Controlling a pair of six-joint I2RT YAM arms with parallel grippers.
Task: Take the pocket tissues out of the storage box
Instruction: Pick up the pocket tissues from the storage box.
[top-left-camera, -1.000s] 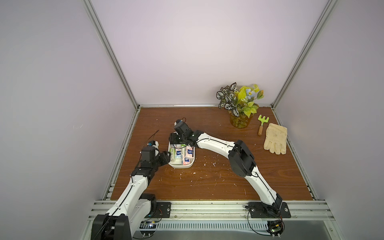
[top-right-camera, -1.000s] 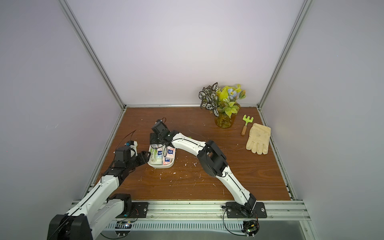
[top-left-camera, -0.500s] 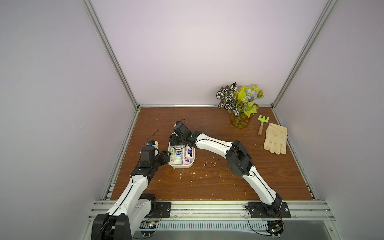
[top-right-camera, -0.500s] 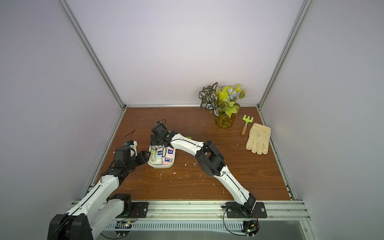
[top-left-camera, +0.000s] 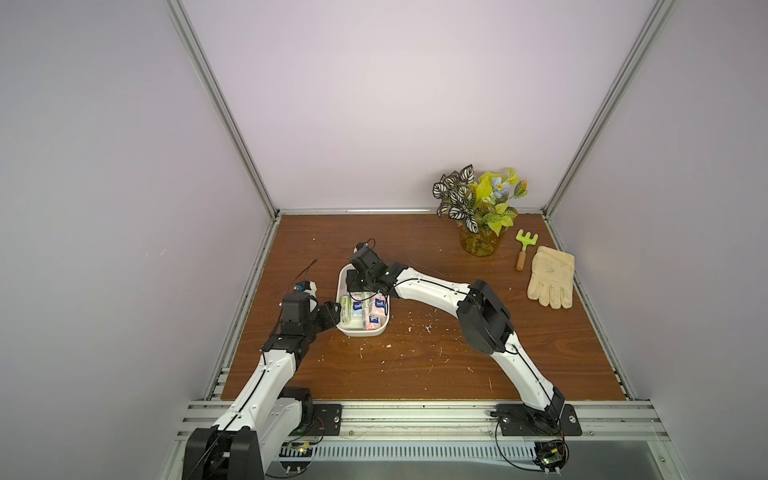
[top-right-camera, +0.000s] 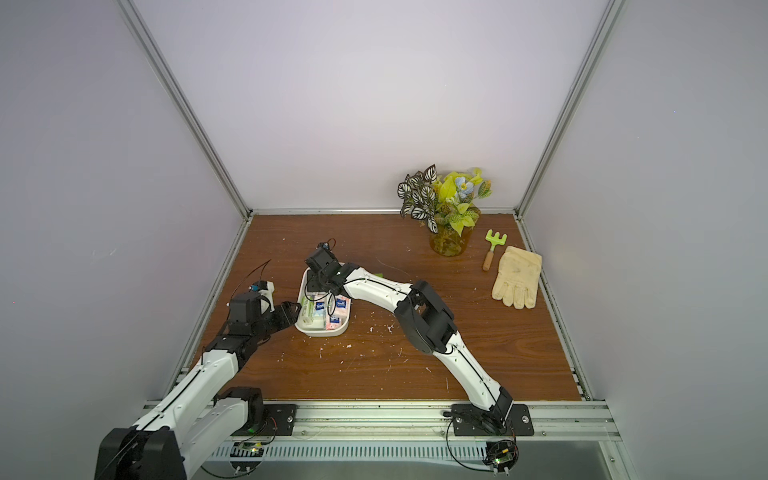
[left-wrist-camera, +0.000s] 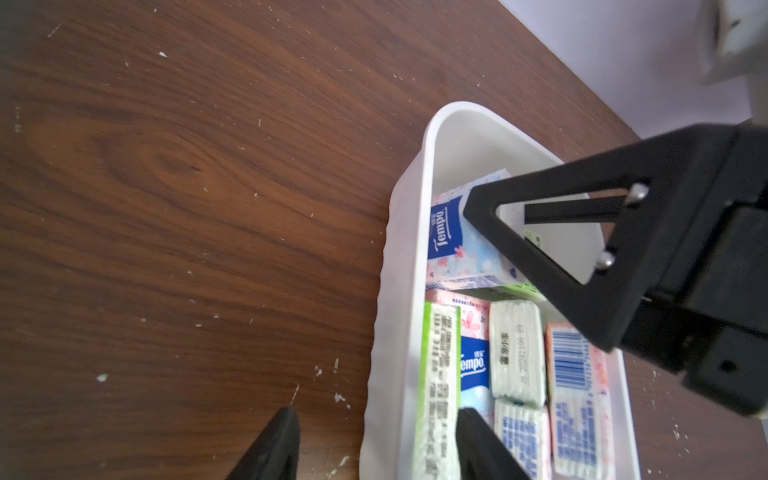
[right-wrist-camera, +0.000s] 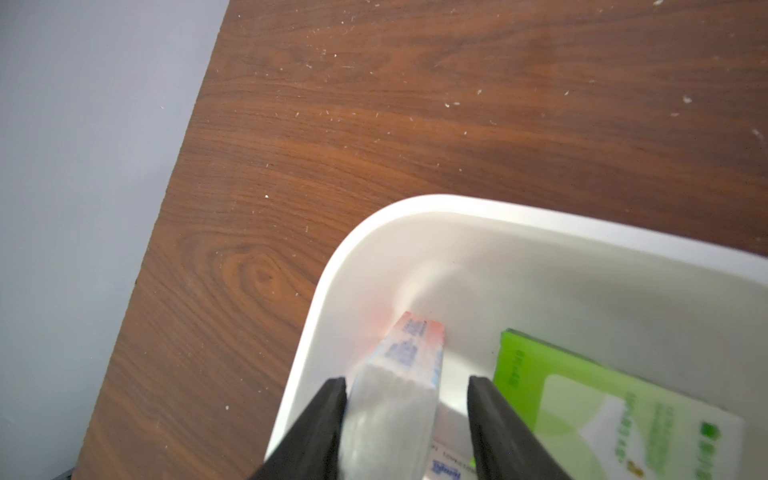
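The white storage box (top-left-camera: 360, 332) (top-right-camera: 319, 333) lies left of centre on the wooden table and holds several pocket tissues (top-left-camera: 366, 309). My right gripper (right-wrist-camera: 407, 380) reaches down into the box's far end (right-wrist-camera: 415, 203). Its jaws are open around a pink-and-blue packet (left-wrist-camera: 446, 232) standing on edge: one finger touches it, the other stands apart from it. A green packet (right-wrist-camera: 582, 395) lies flat beside them. My left gripper (left-wrist-camera: 378, 415) is open astride the box's near side wall (left-wrist-camera: 395, 249), with one finger outside it and one inside, against a green-edged packet (left-wrist-camera: 440, 374).
An amber vase of plants (top-left-camera: 480, 243), a small green rake (top-left-camera: 524, 245) and a pale work glove (top-left-camera: 550, 276) sit at the back right. White crumbs dot the tabletop (top-left-camera: 415, 357). The left enclosure wall stands close to the box.
My right gripper has dropped a little into the far end of the box, and its jaws have narrowed around the upright packet. The left arm has stayed put.
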